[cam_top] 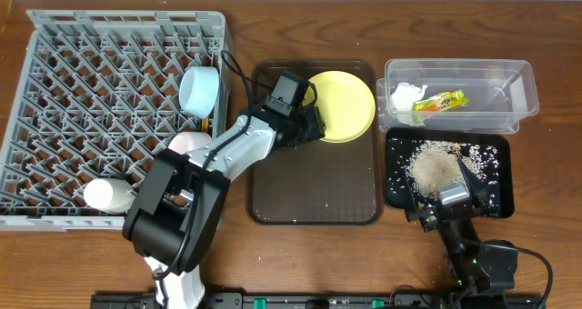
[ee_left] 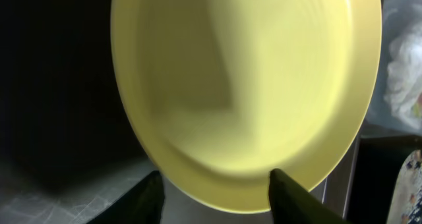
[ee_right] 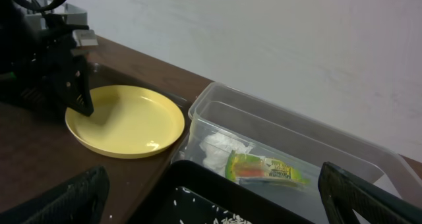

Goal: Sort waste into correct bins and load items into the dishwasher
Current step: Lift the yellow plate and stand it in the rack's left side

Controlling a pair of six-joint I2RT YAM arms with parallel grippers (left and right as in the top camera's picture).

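Observation:
The round yellow plate point(cam_top: 350, 104) lies on the far right part of the dark-brown serving tray point(cam_top: 314, 186). My left gripper point(cam_top: 312, 123) is half-open and closing at the plate's left rim; in the left wrist view the plate point(ee_left: 244, 85) fills the frame and its near rim sits between the fingers point(ee_left: 214, 191). My right gripper point(cam_top: 441, 202) is open and empty over the near edge of the black tray point(cam_top: 400, 189), which holds rice crumbs point(cam_top: 435, 168). The clear tub point(cam_top: 455, 65) holds the napkin point(cam_top: 405, 95) and the wrapper point(cam_top: 439, 101). The chopsticks are not in view.
The grey dish rack point(cam_top: 91, 100) fills the left side, with the light-blue bowl point(cam_top: 200, 88), white bowl point(cam_top: 188, 144) and white cup point(cam_top: 107, 195) along its right and near edges. The right wrist view shows the plate point(ee_right: 132, 122), tub point(ee_right: 290, 128), napkin point(ee_right: 221, 148) and wrapper point(ee_right: 264, 168).

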